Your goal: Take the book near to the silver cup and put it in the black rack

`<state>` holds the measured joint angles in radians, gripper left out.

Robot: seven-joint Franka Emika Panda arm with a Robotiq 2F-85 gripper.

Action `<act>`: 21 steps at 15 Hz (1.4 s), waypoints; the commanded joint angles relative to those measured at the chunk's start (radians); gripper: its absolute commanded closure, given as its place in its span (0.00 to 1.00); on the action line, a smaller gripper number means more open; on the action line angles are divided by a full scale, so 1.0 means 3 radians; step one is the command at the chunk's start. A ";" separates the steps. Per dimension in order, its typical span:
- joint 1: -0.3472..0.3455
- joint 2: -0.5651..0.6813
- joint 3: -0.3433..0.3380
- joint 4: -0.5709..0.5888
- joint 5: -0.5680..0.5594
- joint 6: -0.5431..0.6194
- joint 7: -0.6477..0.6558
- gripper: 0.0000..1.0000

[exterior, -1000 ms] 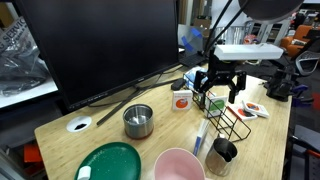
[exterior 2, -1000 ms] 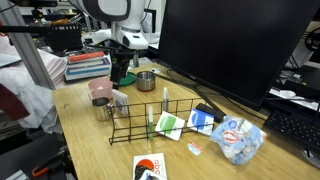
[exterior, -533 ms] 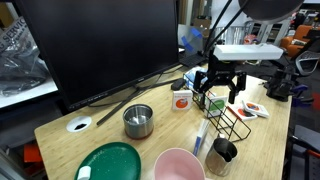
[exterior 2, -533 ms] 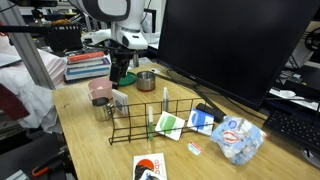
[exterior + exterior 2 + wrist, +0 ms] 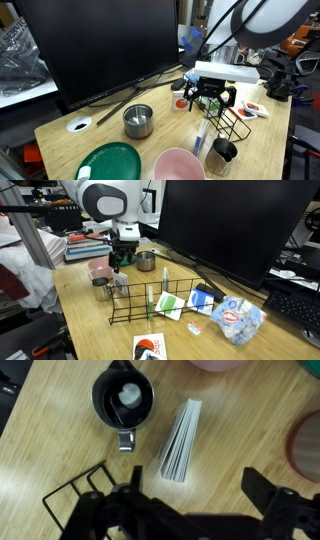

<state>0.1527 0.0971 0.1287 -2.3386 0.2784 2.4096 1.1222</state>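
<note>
Wrist view: thin white and light-blue book (image 5: pixel 180 440) stands on its edge on the wooden table (image 5: pixel 50 455), just beside the small grey-silver metal mug (image 5: pixel 123 398), at the mug's 4 o'clock. The black wire rack (image 5: pixel 72 498) is at the mug's 7 o'clock. Robotiq gripper (image 5: pixel 193 495) hangs clear of the table with its fingers (image 5: pixel 262 495) spread wide and nothing in them, and the book is at its 12 o'clock.
</note>
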 commanded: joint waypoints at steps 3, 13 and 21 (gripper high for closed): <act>0.0018 -0.0001 -0.0004 -0.0023 -0.0003 0.0079 0.0086 0.00; 0.0031 0.0359 -0.0005 0.0074 0.0060 -0.0043 0.0046 0.00; 0.0137 0.0520 -0.0007 0.0159 -0.0017 -0.0057 0.0079 0.00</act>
<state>0.1876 0.2343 0.1288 -2.3190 0.2807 2.4185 1.1453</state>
